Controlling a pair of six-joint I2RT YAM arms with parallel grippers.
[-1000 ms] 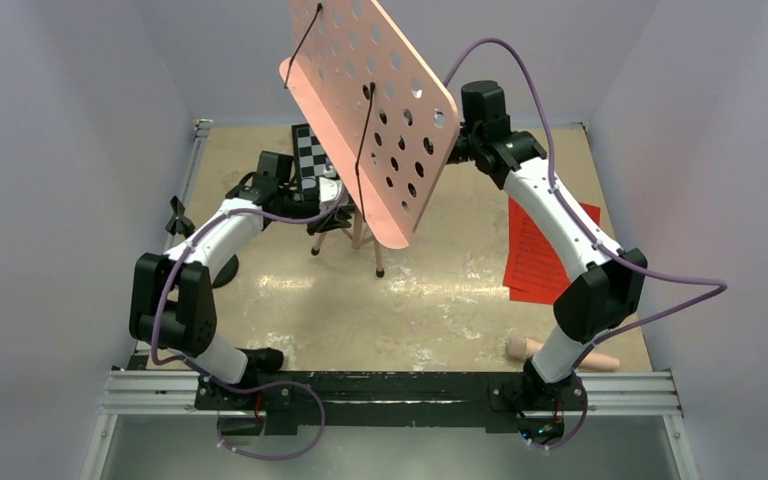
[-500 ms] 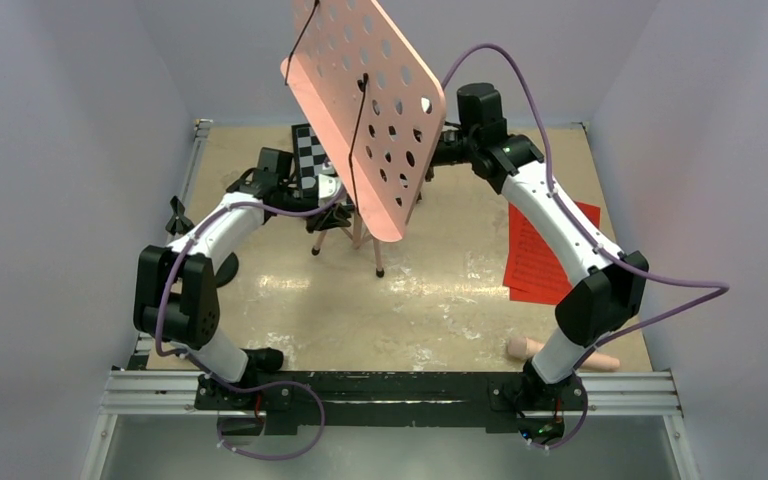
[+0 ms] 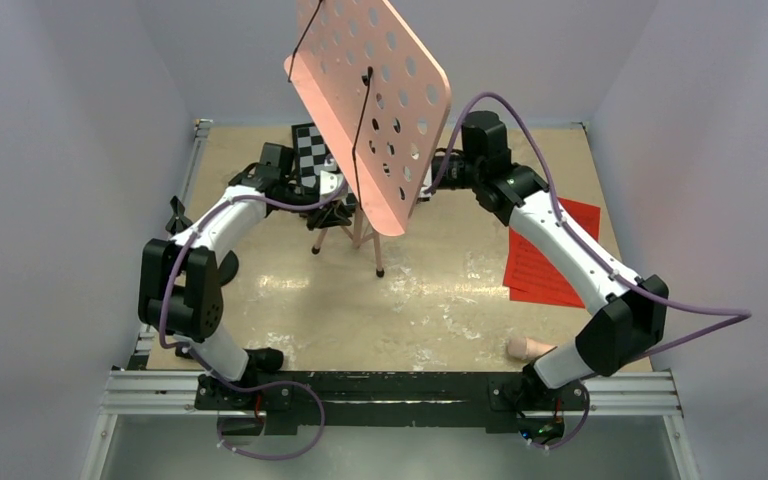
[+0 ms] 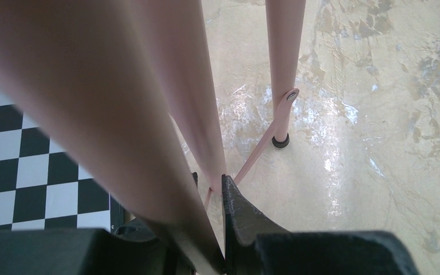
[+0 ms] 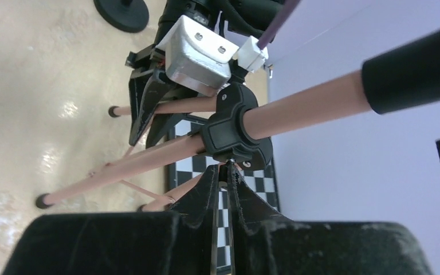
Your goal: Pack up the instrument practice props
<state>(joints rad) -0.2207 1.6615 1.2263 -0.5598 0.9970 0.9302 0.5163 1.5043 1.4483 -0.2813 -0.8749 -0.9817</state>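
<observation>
The pink music stand stands at the back of the table, its perforated desk point(image 3: 375, 110) tilted high over its tripod legs point(image 3: 378, 262). My left gripper point(image 3: 338, 208) is shut on one pink leg point(image 4: 206, 132) just above the spread. My right gripper point(image 5: 223, 171) has its fingertips pinched on the small screw knob under the stand's black collar point(image 5: 234, 129); in the top view its tips are hidden behind the desk's edge. Red printed sheets point(image 3: 545, 250) lie at the right. The peach tube point(image 3: 525, 347) pokes out beside the right arm's base. The black peg stand point(image 3: 224, 268) sits left, partly behind my left arm.
A black-and-white chessboard point(image 3: 312, 155) lies under the stand at the back, and shows in both wrist views point(image 4: 23, 166) point(image 5: 246, 177). Grey walls close in left, right and behind. The arms' mounting rail point(image 3: 390, 390) runs along the near edge.
My right gripper has closed and turned, almost in place, under the desk at the collar. The desk has tilted slightly. My left gripper holds as before.
</observation>
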